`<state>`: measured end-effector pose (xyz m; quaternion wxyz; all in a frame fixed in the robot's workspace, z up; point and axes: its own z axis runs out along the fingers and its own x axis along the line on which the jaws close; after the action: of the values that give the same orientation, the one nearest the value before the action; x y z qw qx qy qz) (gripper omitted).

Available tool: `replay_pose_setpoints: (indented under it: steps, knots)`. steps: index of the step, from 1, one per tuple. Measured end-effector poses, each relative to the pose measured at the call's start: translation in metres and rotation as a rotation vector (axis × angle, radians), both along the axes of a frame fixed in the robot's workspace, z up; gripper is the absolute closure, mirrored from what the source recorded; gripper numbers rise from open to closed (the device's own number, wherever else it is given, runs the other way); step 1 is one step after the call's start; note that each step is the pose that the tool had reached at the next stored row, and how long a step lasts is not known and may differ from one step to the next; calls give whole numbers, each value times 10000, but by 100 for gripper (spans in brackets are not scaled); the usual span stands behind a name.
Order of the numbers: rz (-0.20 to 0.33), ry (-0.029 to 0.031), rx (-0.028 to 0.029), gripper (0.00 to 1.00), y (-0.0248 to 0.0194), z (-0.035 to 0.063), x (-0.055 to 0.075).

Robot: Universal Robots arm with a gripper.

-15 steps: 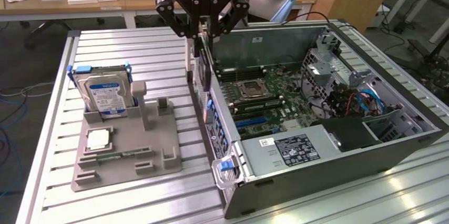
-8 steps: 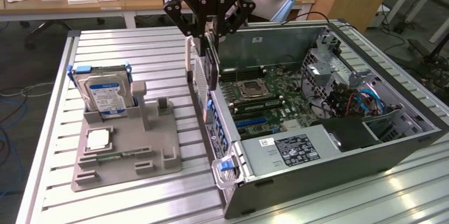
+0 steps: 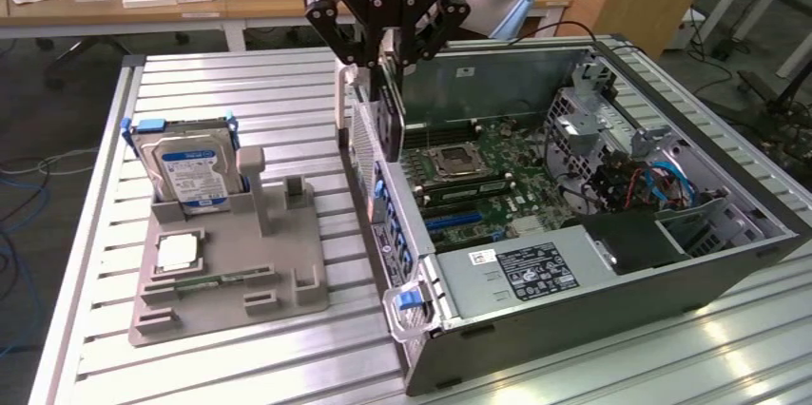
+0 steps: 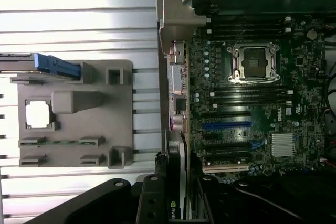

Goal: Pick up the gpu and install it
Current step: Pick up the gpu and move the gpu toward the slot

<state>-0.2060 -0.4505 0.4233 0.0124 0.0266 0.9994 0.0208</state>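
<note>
Gripper (image 3: 387,63) is working in the exterior view with its fingers drawn in narrow and clamping the gpu (image 3: 391,129), which is hanging on edge, upright. The card is hovering over the wall of the open computer case (image 3: 571,329) on the exterior view's left, above the motherboard (image 3: 489,186) and not touching it. The hard drive (image 3: 190,172) is standing in the grey fixture (image 3: 228,291) on the slatted table (image 3: 228,82), well apart from the card. So you are in the carrying stage, with the pick-up done and the install not yet made.

In the wrist view you are looking down the held gpu (image 4: 177,98) edge-on, with the gripper (image 4: 176,192) closing around its near end. The card is lying along the case's edge, between the fixture (image 4: 73,114) and the motherboard (image 4: 262,103). It is running crosswise to the blue slot (image 4: 227,126) and the pale slot (image 4: 226,169), and is sitting beside their ends, not over them.

By my judgement, seating is calling for the card's connector edge parallel to and directly above one slot, the bracket end facing the case wall, and a straight, level press without tilt.
</note>
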Motion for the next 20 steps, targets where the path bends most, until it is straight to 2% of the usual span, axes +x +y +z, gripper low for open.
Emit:
replay_pose_setpoints:
  steps: [20]
  knots:
    - [0, 0, 0, 73, 24, 0, 171]
